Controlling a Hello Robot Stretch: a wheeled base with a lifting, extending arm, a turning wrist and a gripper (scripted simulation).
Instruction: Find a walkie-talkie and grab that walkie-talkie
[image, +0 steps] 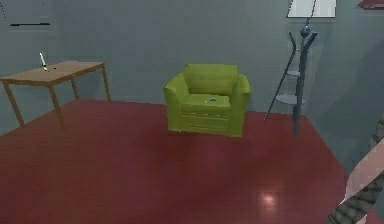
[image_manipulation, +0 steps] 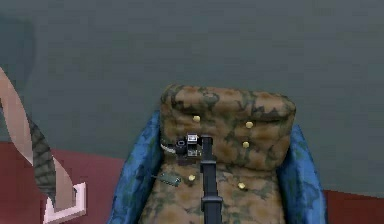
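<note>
Dark red floor (image: 150, 170) runs up to grey-blue walls, and in the arm side view a camouflage armchair (image_manipulation: 225, 120) with blue sides and brass buttons stands against the wall. On its seat, toward the back left, lies a small dark thing (image_manipulation: 168, 178), flat and stubby (too small to tell for certain as a walkie-talkie). The arm (image_manipulation: 210, 195) rises over the same seat, and the gripper (image_manipulation: 172, 149) sits in front of the chair's backrest, just above that dark thing. With the upholstery behind it, I cannot tell whether it holds anything. To the left of the camouflage armchair, a pink and dark striped curved post (image_manipulation: 35, 150) leans up from a pink base. In the forward view a green armchair (image: 207, 98) faces the camera with a small blue thing (image: 212, 99) on its seat. A wooden table (image: 55, 75) stands to its left carrying a thin upright object (image: 43, 62), and a blue-grey coat stand (image: 298, 80) stands to its right.
</note>
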